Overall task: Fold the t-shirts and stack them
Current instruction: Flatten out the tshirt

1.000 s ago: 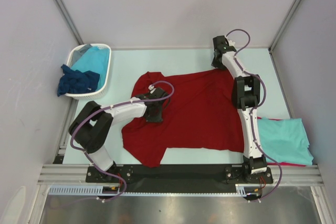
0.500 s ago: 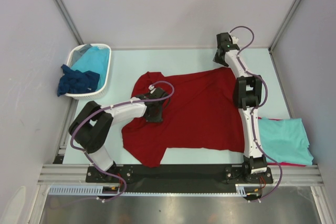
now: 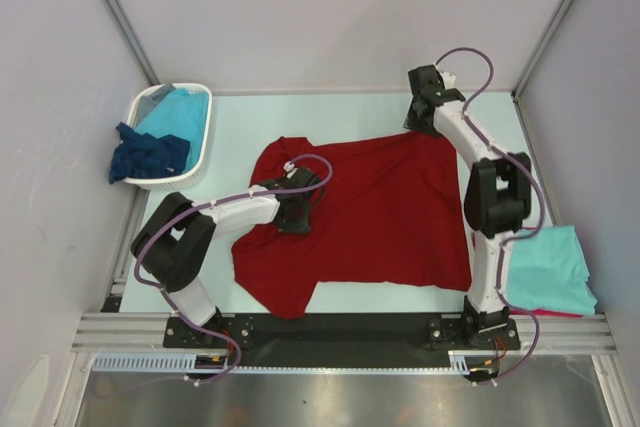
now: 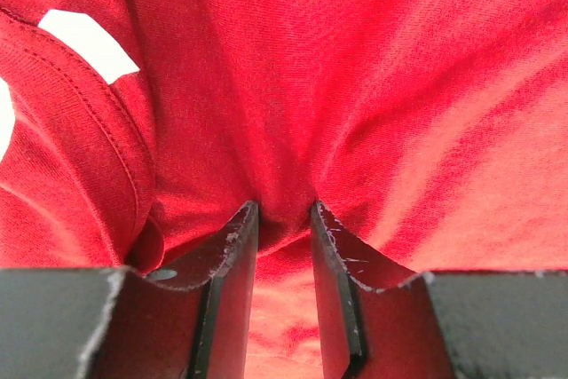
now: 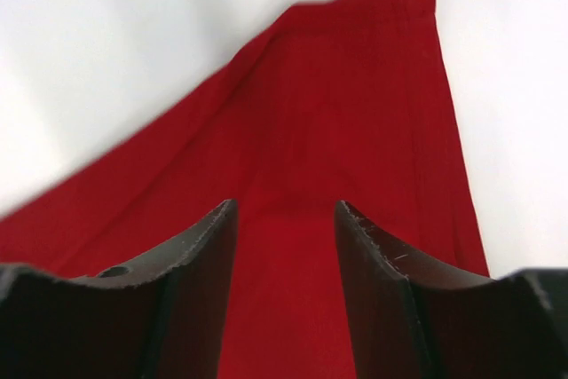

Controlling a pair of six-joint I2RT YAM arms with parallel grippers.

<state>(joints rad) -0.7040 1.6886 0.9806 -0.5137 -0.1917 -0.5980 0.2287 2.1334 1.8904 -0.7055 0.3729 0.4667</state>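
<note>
Plain dark red t-shirt (image 3: pixel 370 217) on a pale mint worktop (image 3: pixel 330 112). A turquoise t-shirt (image 3: pixel 545 269) tops a red t-shirt (image 3: pixel 560 314); a white basket (image 3: pixel 206 137) carries a second turquoise shirt (image 3: pixel 180 112) and a dark navy shirt (image 3: pixel 148 155), all unpatterned. The white-and-black left arm (image 3: pixel 240 212) and right arm (image 3: pixel 487 267) trail purple cables (image 3: pixel 327 172).

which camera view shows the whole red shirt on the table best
Top view: the red shirt lies spread out there, nearly its whole outline visible. Left wrist view shows only a bunched fold between the open jaws of the left pincer; right wrist view shows just one corner beneath the open right pincer.
</note>
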